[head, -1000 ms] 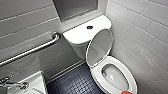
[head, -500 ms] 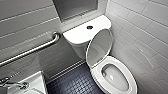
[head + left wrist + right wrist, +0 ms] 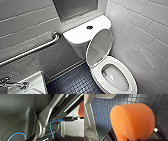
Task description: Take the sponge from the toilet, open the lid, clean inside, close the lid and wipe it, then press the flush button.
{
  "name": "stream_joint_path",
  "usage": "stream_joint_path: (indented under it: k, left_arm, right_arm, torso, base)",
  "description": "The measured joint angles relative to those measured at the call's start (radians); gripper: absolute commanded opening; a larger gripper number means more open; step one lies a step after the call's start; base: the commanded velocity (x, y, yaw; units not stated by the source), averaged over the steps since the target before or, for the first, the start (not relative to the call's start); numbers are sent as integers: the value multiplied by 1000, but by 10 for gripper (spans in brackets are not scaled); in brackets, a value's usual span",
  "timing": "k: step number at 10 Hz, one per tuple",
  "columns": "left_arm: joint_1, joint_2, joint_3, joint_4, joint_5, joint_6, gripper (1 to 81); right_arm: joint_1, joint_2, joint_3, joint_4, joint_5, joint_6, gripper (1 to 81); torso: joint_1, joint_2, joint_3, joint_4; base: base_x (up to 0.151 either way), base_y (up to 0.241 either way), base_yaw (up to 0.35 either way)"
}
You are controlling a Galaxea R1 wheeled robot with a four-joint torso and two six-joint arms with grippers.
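Dark blue mosaic tile floor [image 3: 72,83], small squares: spreads left of the white ceramic toilet [image 3: 80,36], which stands directly on it.

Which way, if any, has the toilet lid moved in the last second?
No. The lid stays raised in front of the tank, its top edge just as near the flush button as before.

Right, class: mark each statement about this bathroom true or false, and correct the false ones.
1. The lid is shut. False: it stands open, leaning against the tank.
2. The sponge is orange. True.
3. The floor is white tile. False: it is dark blue tile.
4. A grab bar is on the wall. True.
5. The flush button sits on top of the tank. True.
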Motion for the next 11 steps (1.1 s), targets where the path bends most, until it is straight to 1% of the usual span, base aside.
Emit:
stream_joint_path:
  k: [2, 3, 5, 6, 8, 10, 11]
  left_arm:
    - [-44, -5, 15, 0, 4, 0, 811]
    - [-59, -14, 33, 0, 17, 0, 811]
    - [-73, -16, 48, 0, 50, -1, 811]
    - [-94, -17, 50, 0, 54, -4, 811]
    - [-148, -36, 58, -5, 56, -33, 811]
    - [-202, -79, 94, -10, 67, -87, 811]
    - [-241, -88, 111, -14, 68, -124, 811]
  right_arm:
    - [-51, 53, -77, -33, 6, 0, 10]
    - [-74, 82, -111, -41, 23, 1, 10]
    - [-126, 129, -148, -60, 53, 1, 10]
    - [-124, 133, -154, -62, 68, 1, 10]
    - [-127, 145, -184, -62, 74, 1, 10]
    - [-151, 180, -203, -63, 80, 2, 10]
    - [-155, 190, -209, -63, 87, 2, 10]
  torso:
    - [-32, 51, 0, 0]
    - [-53, 85, 0, 0]
    - [-63, 109, 6, 0]
    - [-66, 117, 23, 0]
    - [-69, 119, 86, -8]
    - [-70, 119, 152, -19]
    - [-72, 118, 164, -21]
  base:
    - [0, 0, 0]
    - [0, 0, 0]
    - [0, 0, 0]
    - [0, 0, 0]
    - [0, 0, 0]
    - [0, 0, 0]
    - [0, 0, 0]
